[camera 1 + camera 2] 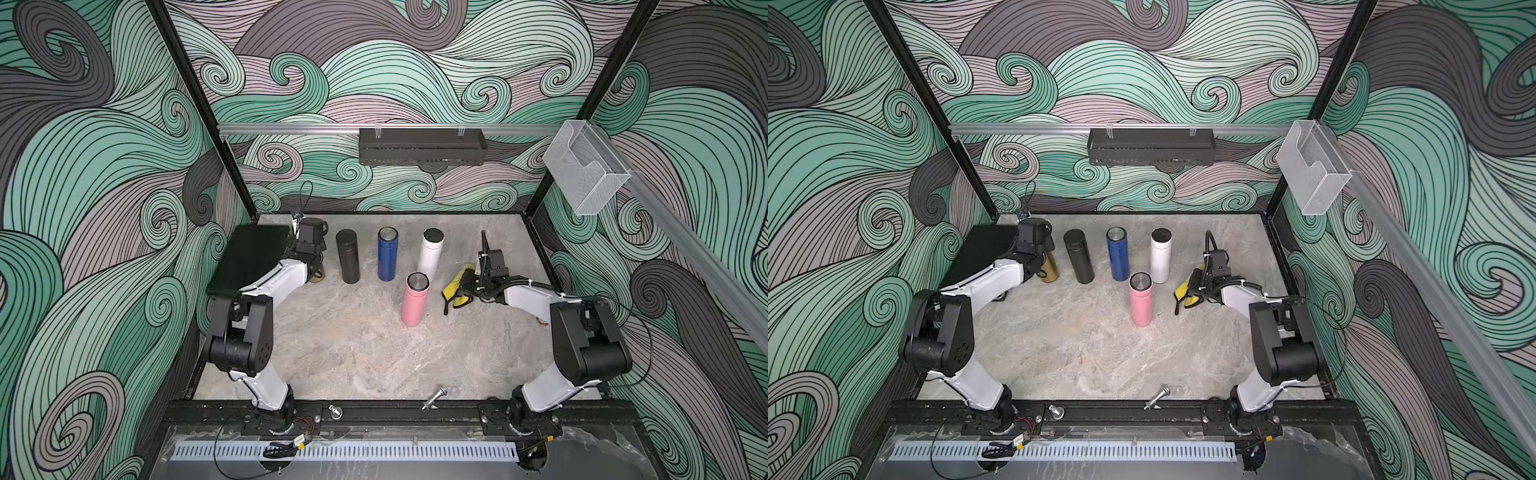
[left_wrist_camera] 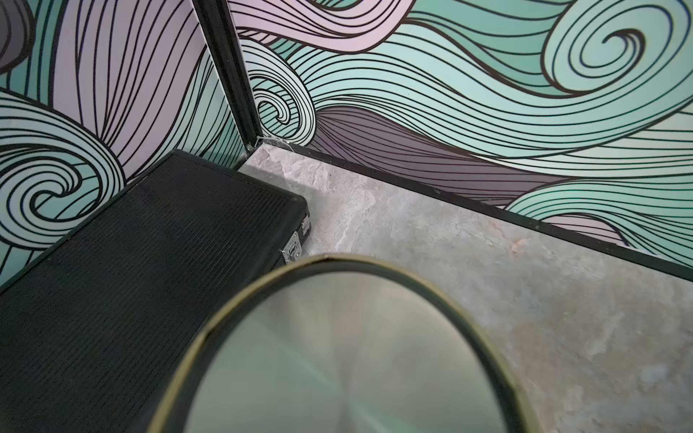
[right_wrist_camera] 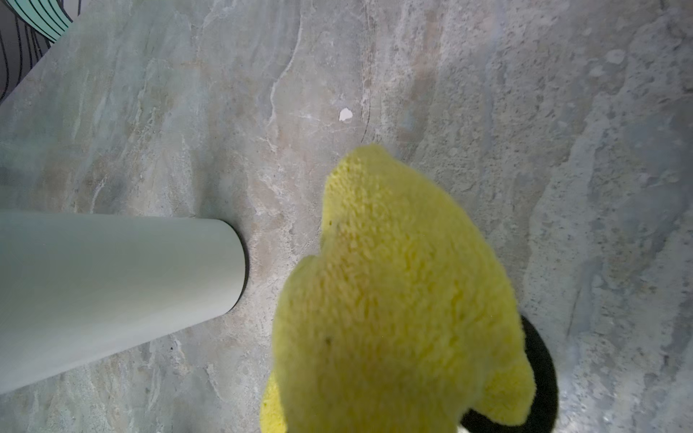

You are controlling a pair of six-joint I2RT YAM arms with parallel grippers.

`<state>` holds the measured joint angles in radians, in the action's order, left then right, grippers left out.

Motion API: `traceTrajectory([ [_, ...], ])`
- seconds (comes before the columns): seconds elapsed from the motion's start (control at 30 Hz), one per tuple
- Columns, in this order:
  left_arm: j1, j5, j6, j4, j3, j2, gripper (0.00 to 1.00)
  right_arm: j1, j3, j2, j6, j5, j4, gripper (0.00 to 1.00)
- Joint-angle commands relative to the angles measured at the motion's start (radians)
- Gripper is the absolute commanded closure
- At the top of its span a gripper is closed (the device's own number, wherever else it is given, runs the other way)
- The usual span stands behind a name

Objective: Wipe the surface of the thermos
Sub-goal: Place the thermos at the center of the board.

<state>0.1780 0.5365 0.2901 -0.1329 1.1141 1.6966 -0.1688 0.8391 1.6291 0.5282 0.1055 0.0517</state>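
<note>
Gold thermos [image 1: 1051, 270] stands upright at the far left of the bench [image 1: 353, 353], just beside the black case [image 1: 249, 257]. The left gripper [image 1: 1042, 262] reaches over it with the fingers closed on its upper body. In the left wrist view its brushed-metal lid [image 2: 345, 356] sits close under the camera, and the fingers themselves stay out of sight. To its right a black thermos [image 1: 348, 257], a blue thermos [image 1: 387, 255] and a white thermos [image 1: 431, 255] stand in a row, with a pink thermos [image 1: 414, 301] nearer the front. Well apart from the gold thermos, the right gripper [image 1: 465, 286] has its fingers pinched tight on a yellow cloth [image 3: 393, 300], which hangs near the white thermos's base.
</note>
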Motion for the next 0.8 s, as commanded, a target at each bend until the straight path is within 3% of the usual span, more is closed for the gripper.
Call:
traceTrajectory([
  [0.0,-0.008,0.013,-0.059,-0.191,0.064,0.016,1.0,0.0,0.018,0.008,0.02,0.011,-0.024,0.92],
  [0.2,-0.009,0.009,-0.071,-0.234,0.091,0.083,1.0,-0.01,0.02,0.019,0.024,0.01,-0.02,0.92],
  [0.67,-0.009,0.033,-0.1,-0.356,-0.011,0.1,1.0,-0.018,0.034,0.012,0.019,0.003,-0.001,0.91],
  [0.7,-0.009,0.03,-0.101,-0.358,-0.017,0.098,0.93,-0.019,0.034,0.013,0.019,0.004,-0.002,0.92],
  [0.73,-0.009,0.029,-0.101,-0.36,-0.024,0.096,0.77,-0.02,0.035,0.013,0.019,0.005,-0.002,0.91],
  [0.77,-0.009,0.028,-0.104,-0.367,-0.03,0.094,0.69,-0.02,0.035,0.015,0.019,0.006,-0.001,0.92],
])
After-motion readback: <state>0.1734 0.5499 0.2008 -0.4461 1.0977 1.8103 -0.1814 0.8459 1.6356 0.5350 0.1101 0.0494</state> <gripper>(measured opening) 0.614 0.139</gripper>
